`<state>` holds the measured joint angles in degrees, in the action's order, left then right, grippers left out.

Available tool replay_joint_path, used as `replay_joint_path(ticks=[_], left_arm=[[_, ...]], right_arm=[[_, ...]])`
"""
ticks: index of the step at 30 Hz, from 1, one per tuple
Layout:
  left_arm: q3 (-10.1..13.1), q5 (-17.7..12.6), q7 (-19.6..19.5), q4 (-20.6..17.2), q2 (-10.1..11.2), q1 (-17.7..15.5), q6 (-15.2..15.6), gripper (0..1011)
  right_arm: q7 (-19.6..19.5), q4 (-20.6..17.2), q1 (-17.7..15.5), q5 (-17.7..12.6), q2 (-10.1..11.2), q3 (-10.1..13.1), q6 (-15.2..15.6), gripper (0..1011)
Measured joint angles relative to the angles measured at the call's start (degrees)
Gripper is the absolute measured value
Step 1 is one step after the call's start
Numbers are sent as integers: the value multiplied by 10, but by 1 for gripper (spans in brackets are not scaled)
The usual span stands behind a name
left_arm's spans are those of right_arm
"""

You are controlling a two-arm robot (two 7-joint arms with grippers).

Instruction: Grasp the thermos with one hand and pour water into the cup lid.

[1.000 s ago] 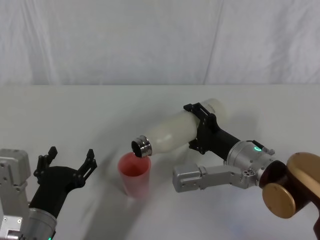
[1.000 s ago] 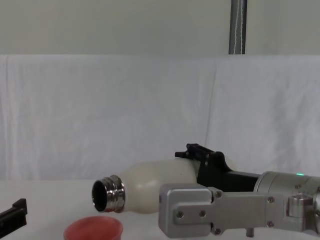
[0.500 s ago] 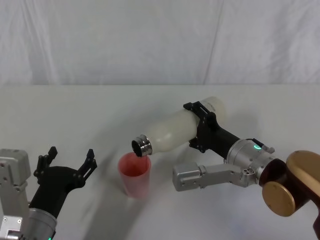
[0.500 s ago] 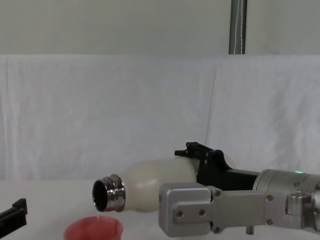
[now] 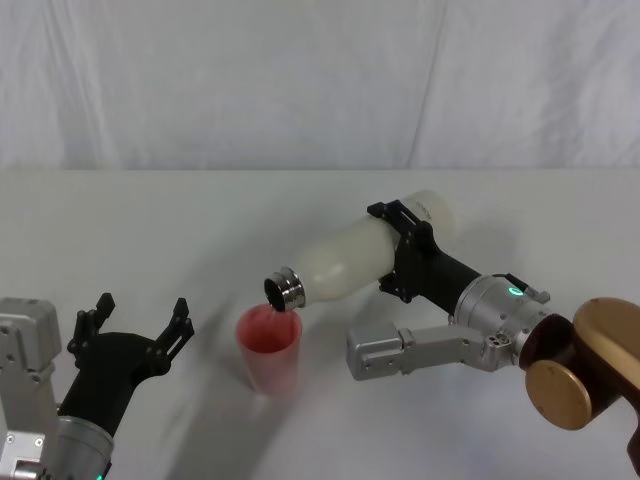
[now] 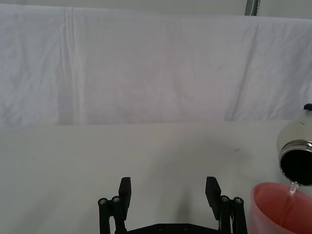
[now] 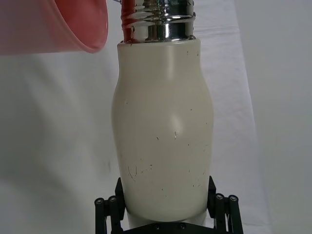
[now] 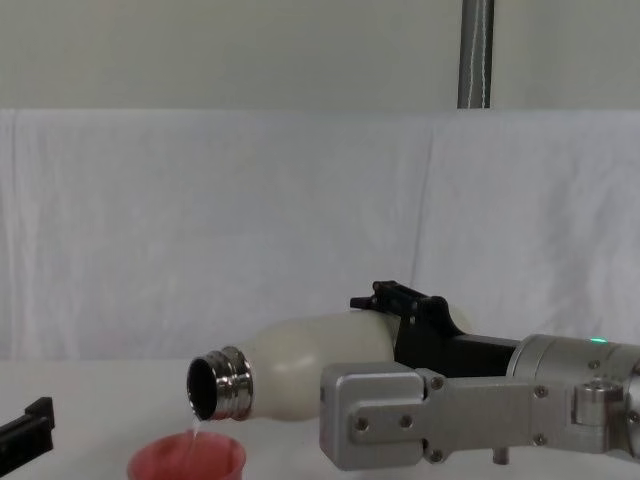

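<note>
1. The right gripper [image 5: 405,252] is clamped around the lower body of the thermos [image 5: 362,258], holding it tipped nearly level above the middle of the table [image 5: 180,230], nearer the front edge.
2. The steel neck [image 8: 222,385] points toward the robot's left, its mouth just above the cup lid [image 5: 268,348].
3. A thin stream of water [image 8: 196,428] falls from the mouth into the cup lid.
4. The thermos carries no readable brand or writing, only small scuffs.
5. The left gripper [image 5: 135,328] hangs near the front left corner, fingers spread apart, holding nothing, well apart from the cup lid.
</note>
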<state>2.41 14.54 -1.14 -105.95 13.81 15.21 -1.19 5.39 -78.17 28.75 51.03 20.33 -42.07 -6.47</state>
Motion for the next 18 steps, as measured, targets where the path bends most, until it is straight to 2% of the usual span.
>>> replay_joint_path(ticks=[18], left_arm=[[0,0,0,0,0,0,0,1001]], right_arm=[[-1,-2,2,1,1,-2,-1,950]])
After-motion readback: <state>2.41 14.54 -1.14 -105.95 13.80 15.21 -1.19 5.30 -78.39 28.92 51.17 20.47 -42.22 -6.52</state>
